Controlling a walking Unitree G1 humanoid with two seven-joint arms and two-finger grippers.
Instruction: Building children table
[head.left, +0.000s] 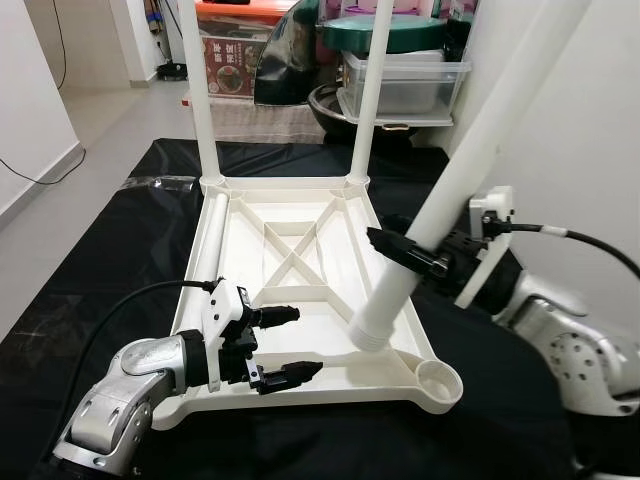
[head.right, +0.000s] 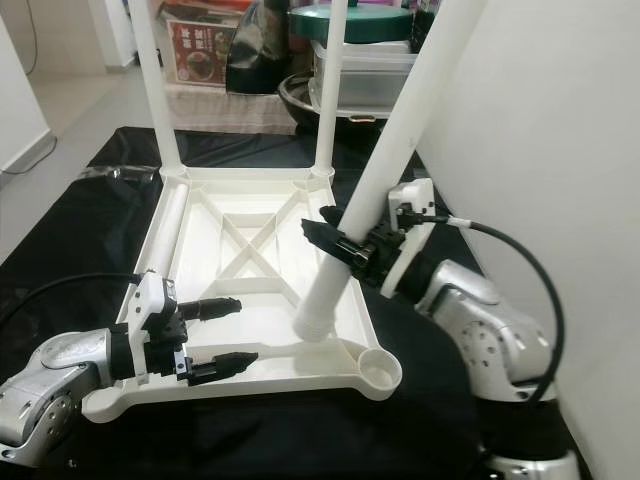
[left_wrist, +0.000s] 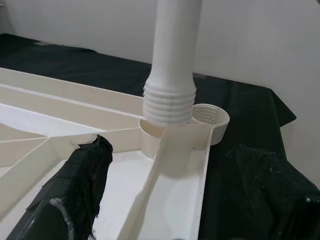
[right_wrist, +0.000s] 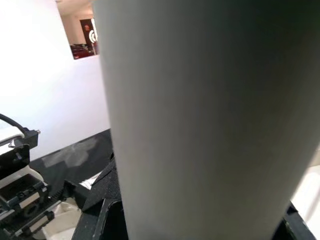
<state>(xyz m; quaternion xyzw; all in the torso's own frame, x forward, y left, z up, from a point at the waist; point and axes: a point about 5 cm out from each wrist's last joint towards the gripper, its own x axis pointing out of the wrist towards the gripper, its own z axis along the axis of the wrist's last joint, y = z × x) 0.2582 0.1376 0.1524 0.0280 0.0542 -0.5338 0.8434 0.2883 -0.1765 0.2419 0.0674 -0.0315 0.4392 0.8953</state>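
Note:
The white table top (head.left: 250, 225) lies upside down on a black cloth (head.left: 110, 250). Two white legs (head.left: 200, 90) stand upright in its far corners, and a third leg (head.left: 210, 240) lies along its left side. My right gripper (head.left: 400, 248) is shut on a fourth leg (head.left: 470, 140), held tilted. That leg's threaded end (left_wrist: 170, 100) hovers just short of the near-right corner socket (head.left: 440, 380); I cannot tell if they touch. My left gripper (head.left: 307, 341) is open at the near edge, one finger (left_wrist: 85, 175) inside the rim and the other over the cloth.
Past the cloth's far edge stand a clear storage box (head.left: 405, 85), a metal pot (head.left: 330, 105), a red box (head.left: 235, 50) and a dark bag. A white wall (head.left: 590, 120) rises close on the right. Tiled floor (head.left: 100, 120) opens to the far left.

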